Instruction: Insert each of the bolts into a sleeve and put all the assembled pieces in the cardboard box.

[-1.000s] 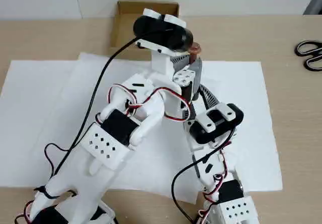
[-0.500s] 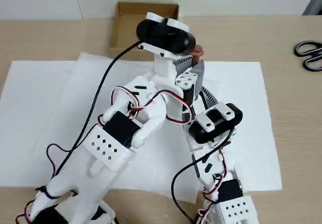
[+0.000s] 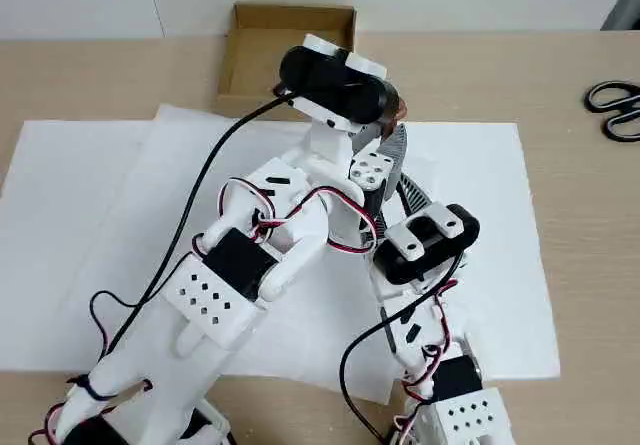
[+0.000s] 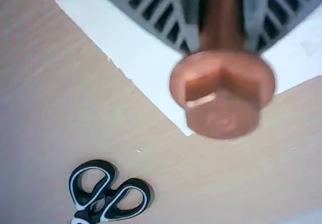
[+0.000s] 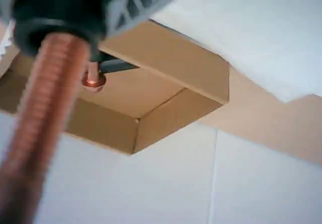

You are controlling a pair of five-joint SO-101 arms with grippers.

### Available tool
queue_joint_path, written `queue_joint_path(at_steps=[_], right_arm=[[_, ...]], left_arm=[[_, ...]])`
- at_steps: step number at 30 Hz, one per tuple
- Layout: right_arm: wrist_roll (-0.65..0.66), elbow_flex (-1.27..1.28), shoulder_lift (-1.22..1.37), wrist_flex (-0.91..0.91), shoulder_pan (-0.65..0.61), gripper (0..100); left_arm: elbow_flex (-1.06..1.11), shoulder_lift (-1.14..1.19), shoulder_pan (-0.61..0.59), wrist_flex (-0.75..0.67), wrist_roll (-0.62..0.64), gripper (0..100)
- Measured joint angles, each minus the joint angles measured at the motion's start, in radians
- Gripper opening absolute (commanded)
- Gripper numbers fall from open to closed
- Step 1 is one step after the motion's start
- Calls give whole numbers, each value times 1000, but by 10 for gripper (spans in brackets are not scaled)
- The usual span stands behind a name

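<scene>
The bolt point(image 4: 221, 95) is clenched by the left gripper point(image 4: 221, 32) just off the four o'clock corner of the cardboard box point(image 3: 295, 9); the grasp of the right gripper point(image 3: 394, 143) cannot be told.

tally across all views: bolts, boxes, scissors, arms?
bolts: 2
box: 1
scissors: 1
arms: 2
total: 6

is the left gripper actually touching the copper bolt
Touching. The left wrist view shows the copper bolt's shank clamped between the left gripper's grey fingers, its head sticking out past them.
</scene>
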Motion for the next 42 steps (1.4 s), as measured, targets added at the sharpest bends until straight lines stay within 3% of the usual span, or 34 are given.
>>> queue_joint_path(at_steps=[15, 26, 42], right_arm=[[2, 0, 0, 0, 0, 3], [2, 0, 0, 5, 0, 3], [2, 0, 0, 5, 0, 3]], left_arm=[[0, -2, -2, 0, 34, 6], [140, -17, -5, -199, 54, 6], [132, -15, -5, -221, 89, 6]])
